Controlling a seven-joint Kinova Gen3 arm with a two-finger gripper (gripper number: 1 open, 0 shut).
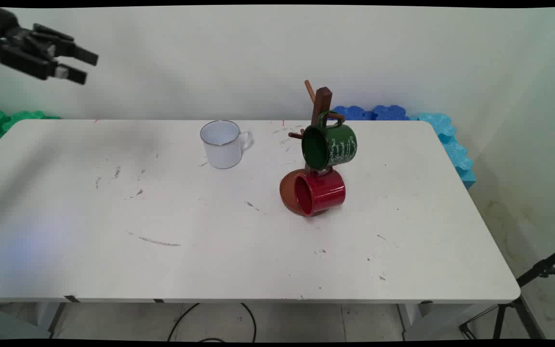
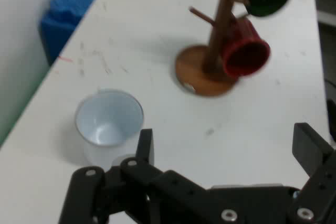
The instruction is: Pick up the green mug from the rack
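Note:
My black gripper (image 1: pixel 84 66) hangs high at the upper left, well above the table and far from every mug; its fingers (image 2: pixel 145 146) stand open with nothing between them. A white enamel mug (image 1: pixel 223 143) stands upright on the table near the back, handle to the right; the hand view has it (image 2: pixel 109 123) low on the left. A wooden mug tree (image 1: pixel 320 108) with a round base (image 2: pixel 199 72) carries a green mug (image 1: pixel 329 144) on an upper peg and a red mug (image 1: pixel 319 192) lower down, both hanging on their sides.
The white table (image 1: pixel 210 260) has scuff marks across its top. Blue foam pieces (image 1: pixel 443 135) line the back right edge, green ones (image 1: pixel 7 120) the back left. A black tripod (image 1: pixel 523 299) stands on the floor at the right; a cable (image 1: pixel 210 318) lies beneath the table.

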